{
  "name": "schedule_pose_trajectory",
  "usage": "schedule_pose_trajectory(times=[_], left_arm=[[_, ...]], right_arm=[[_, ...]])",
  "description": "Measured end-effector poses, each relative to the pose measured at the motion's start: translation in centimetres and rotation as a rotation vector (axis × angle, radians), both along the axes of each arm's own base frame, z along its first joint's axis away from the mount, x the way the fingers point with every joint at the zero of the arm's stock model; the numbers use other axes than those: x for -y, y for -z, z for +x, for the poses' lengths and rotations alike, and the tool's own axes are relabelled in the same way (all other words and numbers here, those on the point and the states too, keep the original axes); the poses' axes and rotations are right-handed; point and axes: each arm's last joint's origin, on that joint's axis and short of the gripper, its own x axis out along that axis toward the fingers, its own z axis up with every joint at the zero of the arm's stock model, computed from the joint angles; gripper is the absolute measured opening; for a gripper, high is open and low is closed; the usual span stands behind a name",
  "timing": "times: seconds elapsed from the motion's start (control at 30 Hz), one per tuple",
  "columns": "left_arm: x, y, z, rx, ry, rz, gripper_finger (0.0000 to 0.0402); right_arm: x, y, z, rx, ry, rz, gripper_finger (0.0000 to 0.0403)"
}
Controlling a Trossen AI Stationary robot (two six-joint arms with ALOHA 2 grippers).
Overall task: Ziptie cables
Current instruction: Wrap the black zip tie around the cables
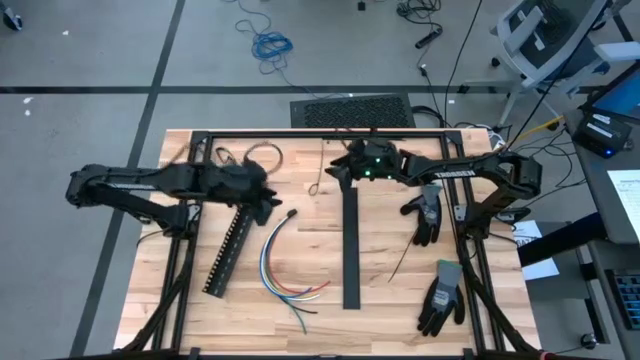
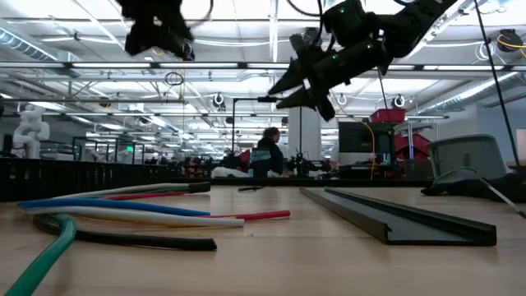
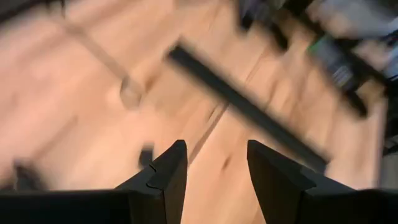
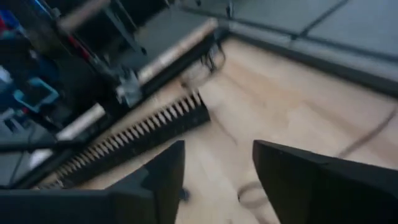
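The cables [image 1: 283,262] lie flat on the wooden surface [image 1: 380,250], left of centre, curving from a black tip at the far end toward the near edge, where the coloured strands fan out. Nothing touches them. In the low view they rest in the foreground [image 2: 123,210] as separate black, blue, white, red and green lengths.

The left end effector [image 1: 268,197] is raised above the surface, just beyond the black tip of the cables and beside a black slotted duct [image 1: 228,252]. Its own wrist view shows its fingers [image 3: 168,180] parted with bare wood between them; it holds nothing.

The right end effector [image 1: 338,170] is raised near the far edge, above the far end of a long black channel cover [image 1: 351,248]. Its fingers [image 4: 161,180] stand apart and empty.

Two black gloves [image 1: 428,212] lie on the right side of the surface. A thin zip tie [image 1: 402,262] lies between the channel cover and the gloves.
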Motion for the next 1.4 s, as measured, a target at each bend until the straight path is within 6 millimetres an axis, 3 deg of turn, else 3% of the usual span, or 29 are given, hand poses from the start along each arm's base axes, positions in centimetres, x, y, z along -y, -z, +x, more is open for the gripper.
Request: schedule_pose_trajectory(times=[0.13, 0.33, 0.57, 0.77, 0.9, 1.0, 1.17, 1.4], left_arm=[[1.2, 4.9, 2.0, -0.211, -0.023, -0.051, 0.0162], [2.0, 10.2, 4.8, -0.406, -0.121, -0.106, 0.0162], [2.0, 13.9, 6.1, -0.525, -0.205, -0.135, 0.0162], [1.8, 14.0, 6.3, -0.541, -0.232, -0.146, 0.0162], [1.8, 10.9, 7.2, -0.441, -0.159, -0.131, 0.0162], [1.8, 9.6, 7.5, -0.423, -0.09, -0.067, 0.0162], [1.6, 9.6, 7.1, -0.483, 0.008, -0.101, 0.0174], [0.8, 9.8, 6.5, -0.556, 0.028, -0.086, 0.0224]], right_arm=[[0.7, -1.7, -1.3, 0.023, 0.021, -0.047, 0.0215], [0.9, -3.7, -3.5, -0.02, 0.022, -0.134, 0.0226], [0.7, -5.3, -5.7, -0.066, 0.015, -0.203, 0.0226], [0.6, -5.6, -6.3, -0.084, 0.016, -0.198, 0.0226], [0.6, -5.4, -6.4, -0.096, 0.013, -0.193, 0.0226], [0.6, -5.4, -6.4, -0.099, 0.012, -0.193, 0.0226], [0.5, -5.4, -6.4, -0.105, 0.011, -0.192, 0.0226], [0.6, -5.4, -6.4, -0.101, -0.006, -0.186, 0.0226]])
